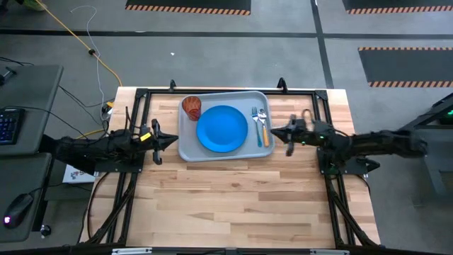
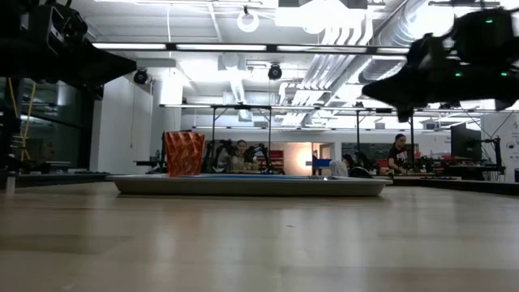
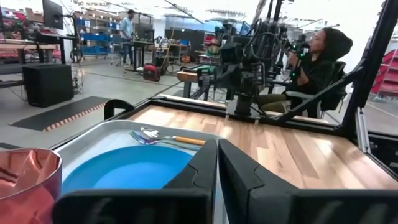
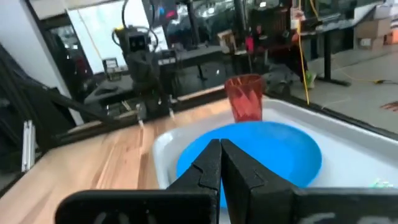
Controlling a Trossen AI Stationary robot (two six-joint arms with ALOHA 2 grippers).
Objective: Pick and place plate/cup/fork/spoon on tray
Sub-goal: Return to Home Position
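The pale grey-blue tray (image 1: 185, 150) lies at the table's far middle. On it sit the bright blue plate (image 1: 222, 129) in the middle, the reddish-brown cup (image 1: 192, 107) upright at its far left corner, and the teal-handled fork (image 1: 255, 120) and orange-handled spoon (image 1: 265, 129) side by side along its right side. My left gripper (image 1: 172, 140) is shut and empty just left of the tray. My right gripper (image 1: 274, 132) is shut and empty just right of the tray, raised above the table.
Black frame rails (image 1: 212, 91) run round the table's far, left and right sides. Bare wooden tabletop (image 1: 226, 205) fills the near half. People show in the room beyond the table (image 3: 317, 56).
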